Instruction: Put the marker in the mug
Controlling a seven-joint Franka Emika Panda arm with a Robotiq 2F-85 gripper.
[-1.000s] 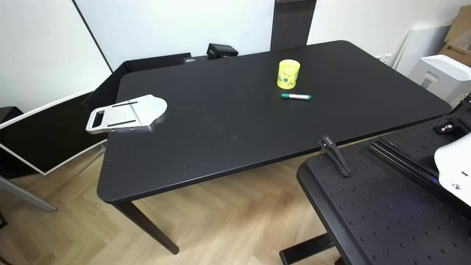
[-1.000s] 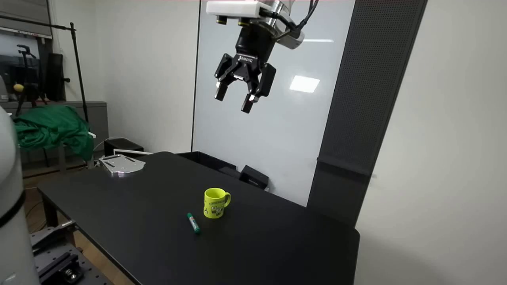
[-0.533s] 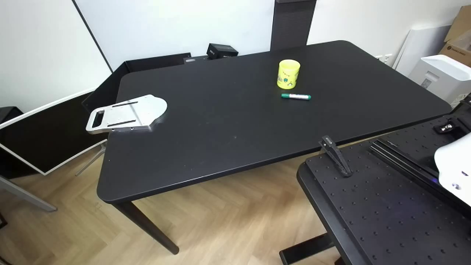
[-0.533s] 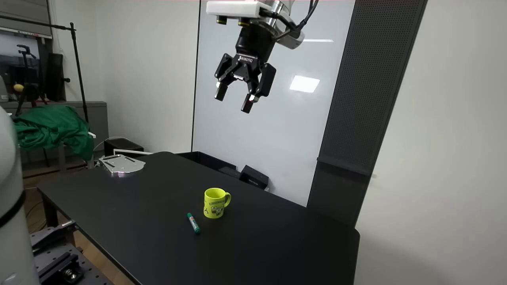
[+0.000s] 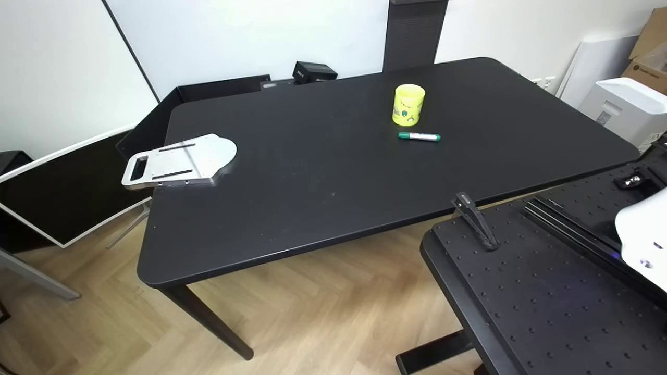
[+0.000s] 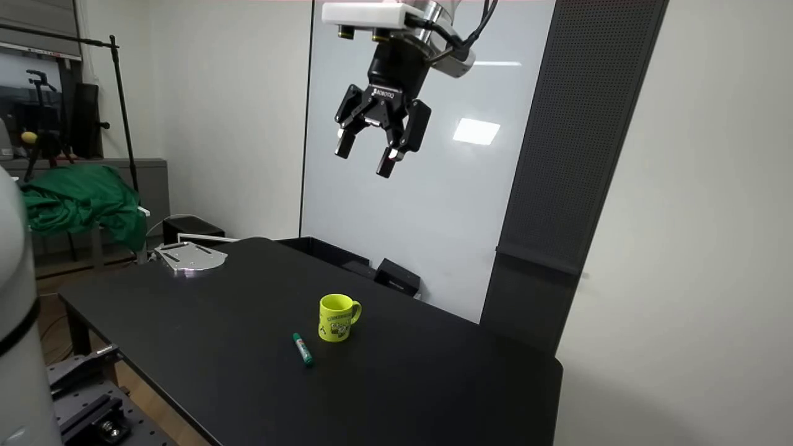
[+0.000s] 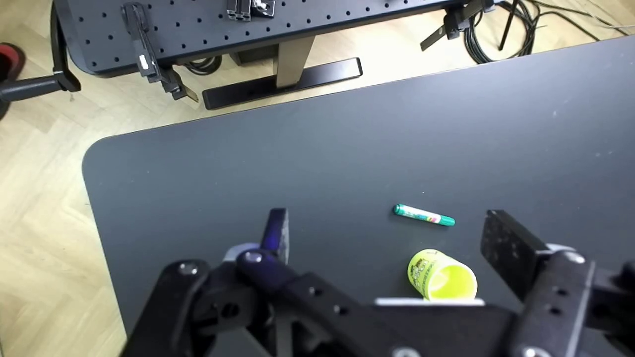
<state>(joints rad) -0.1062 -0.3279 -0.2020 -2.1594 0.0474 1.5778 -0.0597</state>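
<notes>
The green-and-white marker (image 5: 419, 136) lies flat on the black table (image 5: 292, 172), apart from the mug. It also shows in an exterior view (image 6: 303, 349) and in the wrist view (image 7: 424, 215). The yellow mug (image 5: 408, 105) stands upright beside the marker; its handle shows in an exterior view (image 6: 335, 319). In the wrist view, the mug (image 7: 441, 277) is partly hidden behind the gripper's body. My gripper (image 6: 364, 158) is open and empty, high above the table. In the wrist view, the marker and mug appear between the wide-spread fingers of the gripper (image 7: 387, 218), far below them.
A flat silver-white device (image 5: 182, 159) lies at one end of the table, reaching over its edge. A perforated black bench (image 5: 542, 291) with clamps (image 5: 475, 221) stands beside the table across a gap. A black box (image 6: 396, 277) is behind the table near the whiteboard.
</notes>
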